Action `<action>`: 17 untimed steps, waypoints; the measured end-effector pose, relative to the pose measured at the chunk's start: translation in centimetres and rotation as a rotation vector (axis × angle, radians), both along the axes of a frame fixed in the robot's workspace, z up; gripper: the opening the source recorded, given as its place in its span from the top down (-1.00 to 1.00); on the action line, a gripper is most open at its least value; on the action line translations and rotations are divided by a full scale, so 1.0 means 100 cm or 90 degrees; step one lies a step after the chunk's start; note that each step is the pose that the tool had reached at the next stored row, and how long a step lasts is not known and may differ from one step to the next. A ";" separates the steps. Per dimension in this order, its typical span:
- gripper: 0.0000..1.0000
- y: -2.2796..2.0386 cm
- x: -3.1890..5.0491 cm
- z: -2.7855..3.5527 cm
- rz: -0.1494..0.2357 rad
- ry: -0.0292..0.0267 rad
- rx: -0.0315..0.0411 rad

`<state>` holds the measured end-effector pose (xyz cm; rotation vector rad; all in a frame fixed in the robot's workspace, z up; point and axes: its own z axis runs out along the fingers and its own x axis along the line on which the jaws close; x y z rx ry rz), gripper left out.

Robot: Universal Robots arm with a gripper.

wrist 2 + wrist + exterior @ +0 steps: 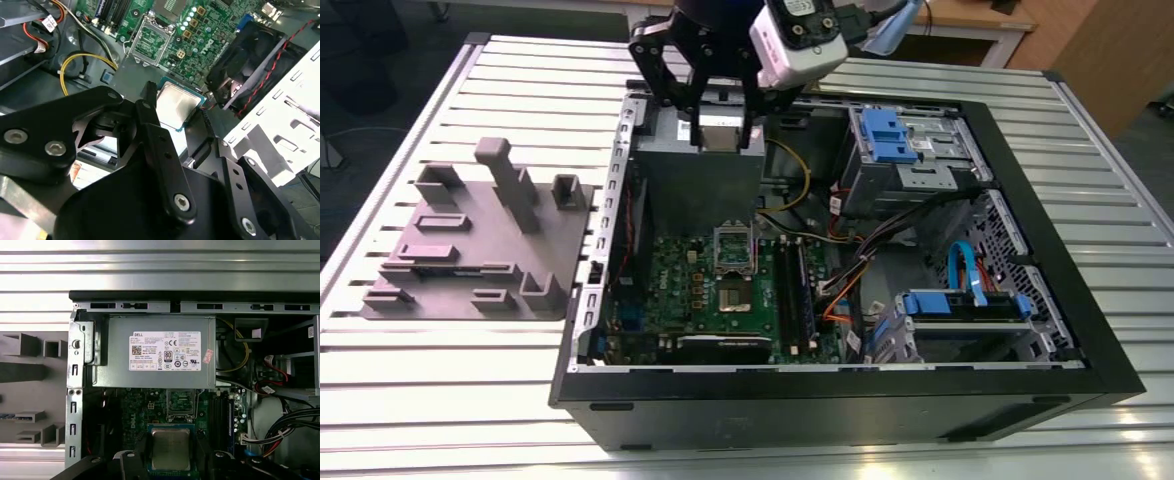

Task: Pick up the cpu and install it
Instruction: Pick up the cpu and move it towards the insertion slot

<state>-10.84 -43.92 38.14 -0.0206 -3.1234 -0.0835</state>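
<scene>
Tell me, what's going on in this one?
The arm's gripper holds the cpu above the open computer case. In the exterior view it hangs over the grey power supply box, short of the motherboard socket. That socket stands open with no chip in it, so the cpu is not installed yet.

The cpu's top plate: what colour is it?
The cpu top is silvery-grey with a thin teal rim, clearest in the first wrist view.

Open computer case [854,400] on slatted table [440,400], grey moulded tray [480,235] beside it, claw [720,140] gripping cpu [720,128] above case
</scene>
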 end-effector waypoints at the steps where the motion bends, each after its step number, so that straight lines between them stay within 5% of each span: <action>1: 0.06 0.0000 0.0013 0.0000 0.000 0.0000 0.0000; 17: 0.06 0.0000 0.0006 -0.0008 0.000 0.0000 0.0000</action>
